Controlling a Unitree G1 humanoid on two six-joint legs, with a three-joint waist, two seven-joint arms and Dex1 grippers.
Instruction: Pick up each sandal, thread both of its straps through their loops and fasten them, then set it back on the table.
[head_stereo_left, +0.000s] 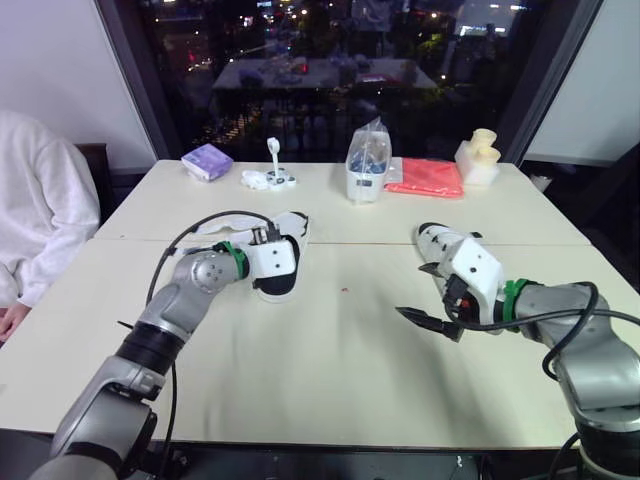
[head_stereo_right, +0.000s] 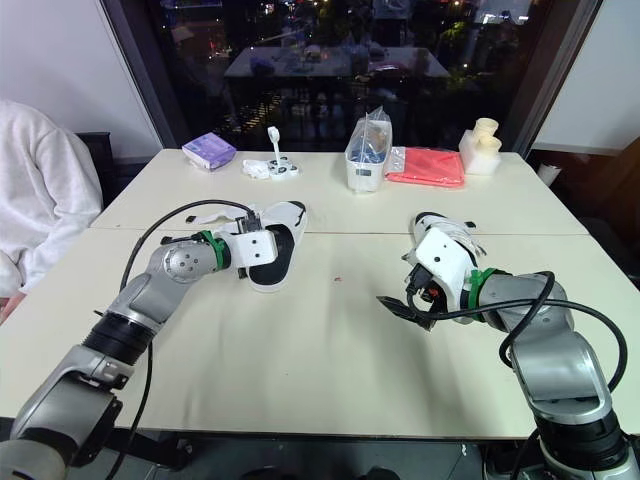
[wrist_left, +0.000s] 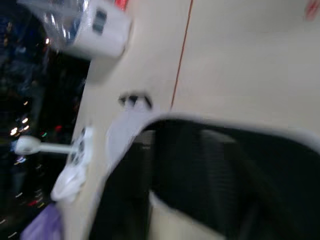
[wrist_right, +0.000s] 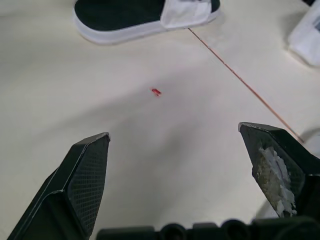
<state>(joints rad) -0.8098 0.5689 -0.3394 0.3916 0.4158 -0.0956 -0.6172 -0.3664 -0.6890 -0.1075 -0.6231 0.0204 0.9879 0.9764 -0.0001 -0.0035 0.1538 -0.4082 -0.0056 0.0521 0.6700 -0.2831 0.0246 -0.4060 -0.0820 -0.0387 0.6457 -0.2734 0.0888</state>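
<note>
A pale beige table, made of two tops joined at a seam running left to right, carries everything. A person in a white sweater sits at its left edge.

The black-soled sandal with white straps lies left of centre, across the seam. Its long axis runs from the near edge toward the far edge, leaning slightly right, with the strap at the far end. The left gripper is at this sandal's left side and hides part of it. Whether it has a grip on the sandal cannot be told. The second black-and-white sandal lies right of centre, across the seam, and its near part is hidden behind the right arm. The right gripper hangs over bare table nearer than that sandal, jaws spread wide and empty.

Along the far edge, well apart from both sandals:
- a flat red cloth, right of centre
- just beside it, a white plastic tub with a crumpled clear bag sticking out, contents unclear
- a cream block-shaped object near the far right corner
- a purple packet toward the far left corner
- a small white stemmed gadget beside the packet

A tiny red speck lies on the table between the sandals.
</note>
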